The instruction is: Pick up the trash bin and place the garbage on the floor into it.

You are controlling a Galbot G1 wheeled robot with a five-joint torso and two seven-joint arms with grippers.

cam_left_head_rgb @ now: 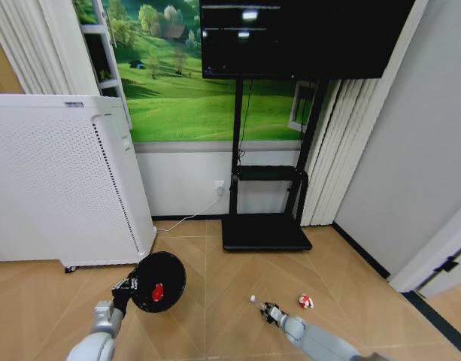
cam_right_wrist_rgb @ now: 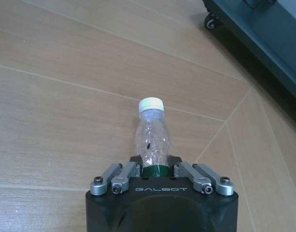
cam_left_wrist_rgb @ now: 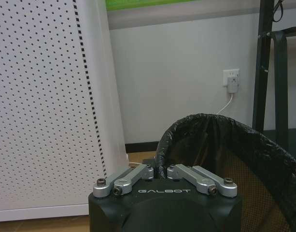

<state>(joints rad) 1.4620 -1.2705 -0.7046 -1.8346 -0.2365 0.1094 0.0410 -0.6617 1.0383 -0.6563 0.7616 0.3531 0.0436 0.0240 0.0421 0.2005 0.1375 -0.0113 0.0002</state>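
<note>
A room corner is seen from above, w/ a wood-pattern floor (cam_left_head_rgb: 215, 301) laid in angled planks. All places below are given relative to the white perforated cabinet (cam_left_head_rgb: 57, 180), which is set against the wall at the robot's left.

A black TV stand (cam_left_head_rgb: 264, 226) carrying a dark screen (cam_left_head_rgb: 305, 37) is placed well to the right of the cabinet, in front of a green landscape mural (cam_left_head_rgb: 192, 98). A wall socket (cam_left_wrist_rgb: 231, 78) w/ a white plug and cable is seen between cabinet and stand.

The trash bin (cam_left_head_rgb: 159, 282) is held just in front of the cabinet's front right corner, tilted so its round mouth is turned toward the head cam; it is lined w/ a black bag, and a red piece (cam_left_head_rgb: 157, 291) is seen inside. Its rim is clamped by the left gripper (cam_left_head_rgb: 126, 286), fingers closed on the left edge.

Farther right of the cabinet, approx. in front of the stand's base, the right gripper (cam_left_head_rgb: 268, 310) is closed around a clear bottle (cam_right_wrist_rgb: 152, 135) w/ white cap and green label; the bottle is gripped at its lower part and pointed away from the wrist. Whether it is off the floor cannot be told.

A red-and-white piece (cam_left_head_rgb: 306, 301) is left on the floor just beyond the right gripper, on the side away from the cabinet.
</note>
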